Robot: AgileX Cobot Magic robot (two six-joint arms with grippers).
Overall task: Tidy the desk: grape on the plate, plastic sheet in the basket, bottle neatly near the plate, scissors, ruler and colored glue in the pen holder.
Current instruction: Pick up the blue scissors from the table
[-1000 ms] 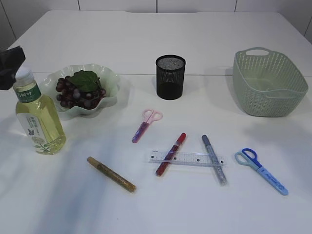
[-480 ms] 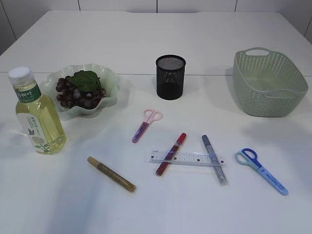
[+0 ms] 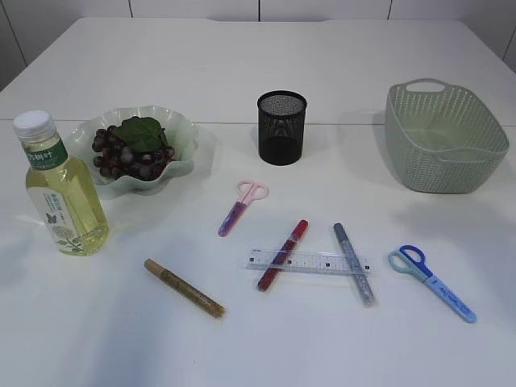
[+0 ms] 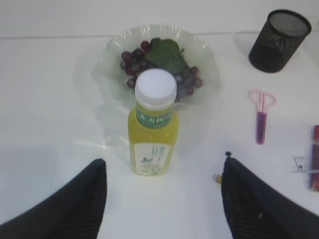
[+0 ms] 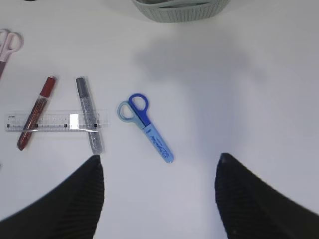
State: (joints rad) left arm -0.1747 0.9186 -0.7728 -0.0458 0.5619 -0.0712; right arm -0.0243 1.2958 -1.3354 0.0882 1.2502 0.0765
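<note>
Two grippers are mine, and both are wide open with nothing in them. My left gripper (image 4: 162, 199) hangs above the bottle (image 4: 153, 129), which stands upright in the middle of the left wrist picture. My jaws sit low in that picture, one on each side, and they do not touch it. The bottle stands just in front of the plate (image 3: 182, 129), at the left of the outside picture, so I think that job is done. The grape (image 3: 129, 153) lies on the plate with its green leaf on top, so that job looks done too. My right gripper (image 5: 159, 194) hangs over the blue scissors (image 5: 144, 127), which lie flat in the middle of the right wrist picture. I think I am up there to get ready to pick them up. The pink scissors (image 3: 242, 206) lie near the middle of the outside picture. The ruler (image 3: 310, 262) rests across the red glue (image 3: 282, 254) and the grey glue (image 3: 354, 263), so it is lifted a little off the table. The gold glue (image 3: 184, 288) lies alone at the lower left. All of these should go in the pen holder (image 3: 281, 127), which stands at the upper middle. The basket (image 3: 445, 137) sits at the upper right. I cannot see a plastic sheet in it from here.
</note>
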